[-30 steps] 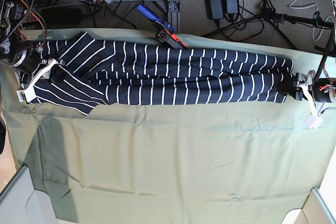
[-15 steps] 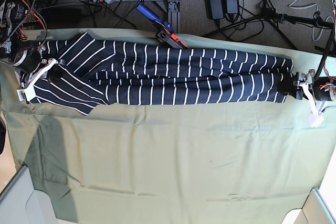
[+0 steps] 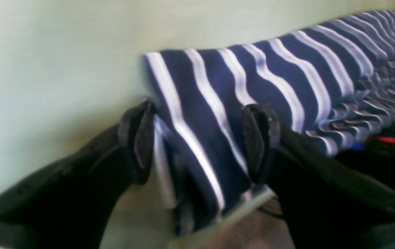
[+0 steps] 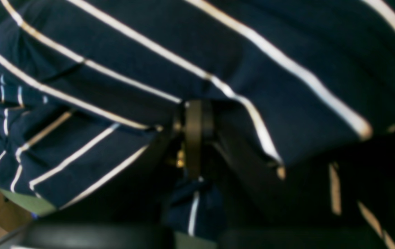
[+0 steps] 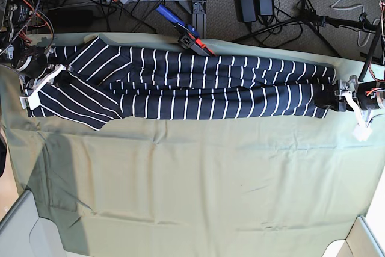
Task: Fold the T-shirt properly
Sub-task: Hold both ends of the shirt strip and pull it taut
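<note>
Pale green cloth (image 5: 198, 191), navy white-striped T-shirt (image 5: 198, 85) stretched long

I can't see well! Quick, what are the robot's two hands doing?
Left gripper: open, jaws astride the T-shirt end.
Right gripper: closed on the T-shirt.

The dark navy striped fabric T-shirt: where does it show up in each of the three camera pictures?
Base view: the dark navy white-striped T-shirt lies as a long band across the top.
Left wrist view: its end sits centre, between the open left gripper.
Right wrist view: it fills the picture, pinched by the shut right gripper.
Shared landmark: the pale green cloth.
</note>
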Robot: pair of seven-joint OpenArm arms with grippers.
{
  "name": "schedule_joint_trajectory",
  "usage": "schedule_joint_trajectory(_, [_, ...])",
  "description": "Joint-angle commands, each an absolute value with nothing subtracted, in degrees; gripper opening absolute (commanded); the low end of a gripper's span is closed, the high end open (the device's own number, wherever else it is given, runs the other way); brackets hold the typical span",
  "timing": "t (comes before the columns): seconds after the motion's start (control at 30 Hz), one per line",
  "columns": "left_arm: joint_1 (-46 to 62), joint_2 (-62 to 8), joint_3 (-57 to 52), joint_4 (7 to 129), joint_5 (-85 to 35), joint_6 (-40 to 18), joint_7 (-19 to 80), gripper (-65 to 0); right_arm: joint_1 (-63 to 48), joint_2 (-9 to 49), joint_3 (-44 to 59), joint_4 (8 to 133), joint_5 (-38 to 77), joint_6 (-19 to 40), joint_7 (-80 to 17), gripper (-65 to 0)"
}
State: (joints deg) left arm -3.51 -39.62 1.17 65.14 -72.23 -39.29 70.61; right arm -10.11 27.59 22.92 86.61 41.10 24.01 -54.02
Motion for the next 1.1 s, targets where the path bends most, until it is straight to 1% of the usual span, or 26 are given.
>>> schedule_joint_trajectory(0.0, [-3.14, -39.53, 1.72, 65.30, -73.71, -40.00, 75.02, -22.5, -9.72, 28.67, 23.33, 87.05, 41.15, 26.35, -53.78, -65.0])
schedule_joint_trajectory(0.1, [-2.96, -39.55, 1.72, 65.30, -77.78, -40.00, 77.45, -22.5, -9.69, 28.67, 23.33, 87.05, 41.15, 26.35, -53.76, -65.0])
schedule_joint_trajectory(0.33, [-2.37, -39.55, 1.72, 65.30, -77.06, -40.00, 76.03, -23.3, -9.69, 28.67, 23.33, 87.05, 41.17, 26.33, -53.34, -65.0])
schedule_joint_trajectory(0.37, [-2.37, -39.55, 1.72, 65.30, -77.08, -40.00, 75.33, -26.7, -9.69, 28.67, 23.33, 87.05, 41.17, 26.33, -53.34, -65.0])
schedule_joint_trajectory(0.4, [-2.39, -39.55, 1.72, 65.30, -77.08, -40.00, 74.87, -33.6, -9.69, 28.67, 23.33, 87.05, 41.17, 26.33, -53.34, -65.0])
schedule_joint_trajectory(0.47, [-2.57, -39.55, 1.72, 65.30, -77.14, -40.00, 74.76, -52.6, -9.69, 28.67, 23.33, 87.05, 41.17, 26.33, -53.34, -65.0])
schedule_joint_trajectory(0.5, [-2.72, -39.55, 1.69, 65.30, -77.17, -40.00, 74.78, -60.8, -9.69, 28.67, 23.33, 87.05, 41.17, 26.33, -53.34, -65.0])
schedule_joint_trajectory(0.53, [-2.94, -39.59, 1.69, 65.30, -77.12, -40.00, 74.83, -65.0, -9.69, 28.69, 23.33, 87.05, 41.17, 26.35, -53.34, -65.0])
schedule_joint_trajectory(0.73, [-6.20, -40.86, 0.99, 65.30, -77.60, -40.00, 76.86, -65.0, -9.72, 28.69, 23.33, 87.05, 41.12, 26.35, -53.36, -65.0])
schedule_joint_trajectory(0.83, [-8.51, -42.41, 0.75, 65.32, -81.82, -40.00, 80.00, -65.0, -9.72, 28.69, 23.33, 87.05, 41.15, 26.35, -53.36, -65.0])
schedule_joint_trajectory(0.9, [-9.67, -43.29, 0.75, 65.32, -85.00, -40.00, 80.00, -65.0, -9.69, 28.69, 23.33, 87.05, 41.15, 26.35, -53.34, -65.0])
schedule_joint_trajectory(1.07, [-12.23, -43.94, 0.75, 65.32, -85.00, -40.00, 80.00, -65.0, -9.69, 28.71, 23.33, 87.05, 41.15, 26.35, -52.62, -65.0])
